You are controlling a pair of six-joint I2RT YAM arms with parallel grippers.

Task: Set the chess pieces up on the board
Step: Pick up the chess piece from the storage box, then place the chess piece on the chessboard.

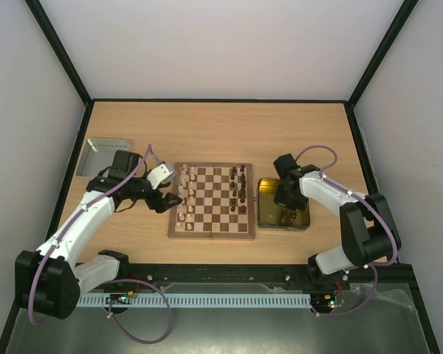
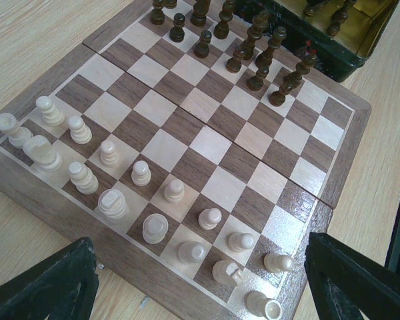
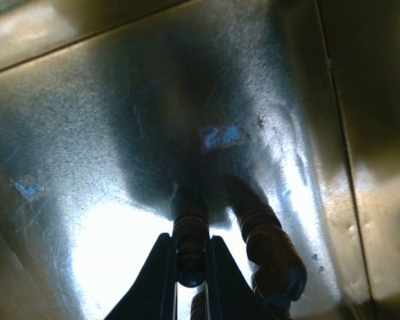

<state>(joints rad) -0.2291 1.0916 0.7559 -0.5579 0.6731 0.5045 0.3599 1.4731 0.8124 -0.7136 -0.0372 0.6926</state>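
Right wrist view: I am clenching my right pincer point(image 3: 190, 267) on a dark brown chessman point(image 3: 191, 230), and its ringed body is sitting pinched between my two black fingers point(image 3: 161, 273). A second dark chessman point(image 3: 275, 257) is showing just beside it on the right. Both are down inside the gold-coloured metal tray point(image 3: 87, 133), whose shiny, scratched floor is filling the view; I cannot tell whether my piece is touching that floor.

In the top external view, the tray is sitting just beside the right edge of the chessboard point(image 1: 210, 236) on the wooden table point(image 1: 221, 129). A silver metal tray point(image 1: 103, 156) is lying well apart at the far left.

My left pincer point(image 2: 200, 267) is hanging released at the board's left edge, jaws spread wide and gripping nothing. Pale chessmen point(image 2: 140, 173) are standing in two rough rows along that edge, and dark chessmen point(image 2: 253, 60) are standing along the opposite edge.
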